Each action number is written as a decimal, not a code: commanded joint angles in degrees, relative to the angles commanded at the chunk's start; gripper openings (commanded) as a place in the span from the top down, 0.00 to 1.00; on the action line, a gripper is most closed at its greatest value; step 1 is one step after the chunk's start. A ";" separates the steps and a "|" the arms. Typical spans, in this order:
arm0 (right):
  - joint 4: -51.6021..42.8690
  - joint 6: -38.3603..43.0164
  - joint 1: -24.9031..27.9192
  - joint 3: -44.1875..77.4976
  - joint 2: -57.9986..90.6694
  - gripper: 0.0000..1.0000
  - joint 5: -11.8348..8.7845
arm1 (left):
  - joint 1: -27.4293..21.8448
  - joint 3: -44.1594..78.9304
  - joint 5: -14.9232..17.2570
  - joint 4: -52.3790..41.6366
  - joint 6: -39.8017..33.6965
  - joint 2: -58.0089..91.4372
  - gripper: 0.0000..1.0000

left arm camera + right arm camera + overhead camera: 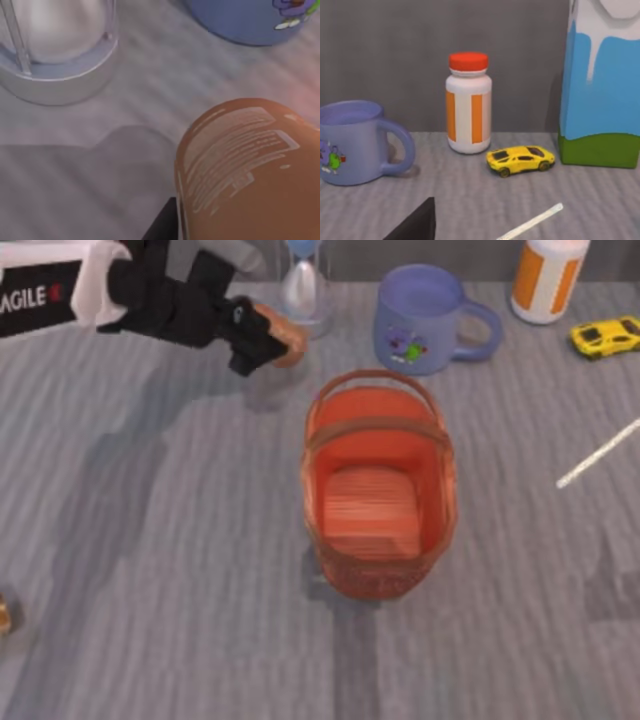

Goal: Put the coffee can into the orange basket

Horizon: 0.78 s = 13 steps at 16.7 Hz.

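**Left gripper holds the coffee can above the table, short of the basket**

In the top view my left arm reaches in from the upper left, and the left gripper [262, 340] has its dark fingers clamped on the coffee can [283, 336], which sticks out sideways from between them. The can appears to be lifted off the table, with a soft shadow lying beneath it, though the overhead angle makes the height hard to judge. It sits just beside the base of an hourglass [306, 288] and left of the blue mug [425, 320]. The orange basket [378, 485] stands near the middle of the table, below and to the right of the can and apart from it; its ribbed floor is bare and its brownish handle arches across the upper half.

The left wrist view is filled by the can's orange-brown side with pale printed markings, with the hourglass base [55, 65] and the mug's lower edge [250, 22] beyond it.

The right gripper is not visible in the top view. The right wrist view shows only a dark tip at its lower edge, so I cannot tell how those fingers stand. That camera faces the mug, a white-and-orange bottle [468, 102], a yellow toy car [521, 160], a blue-and-green carton [602, 85] and a pale stick [532, 220] on the table.
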 joint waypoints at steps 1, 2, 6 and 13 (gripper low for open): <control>0.00 0.00 0.00 0.00 0.00 0.00 0.00 | -0.56 -2.47 3.92 6.33 -2.14 -1.01 1.00; 0.00 0.00 0.00 0.00 0.00 0.00 0.00 | -1.11 -4.98 7.82 12.63 -4.28 -2.10 1.00; 0.00 0.00 0.00 0.00 0.00 0.00 0.00 | -3.09 -14.53 22.49 35.68 -12.18 -7.16 1.00; 0.00 0.00 0.00 0.00 0.00 0.00 0.00 | -5.12 -23.52 38.21 56.94 -19.44 -14.22 1.00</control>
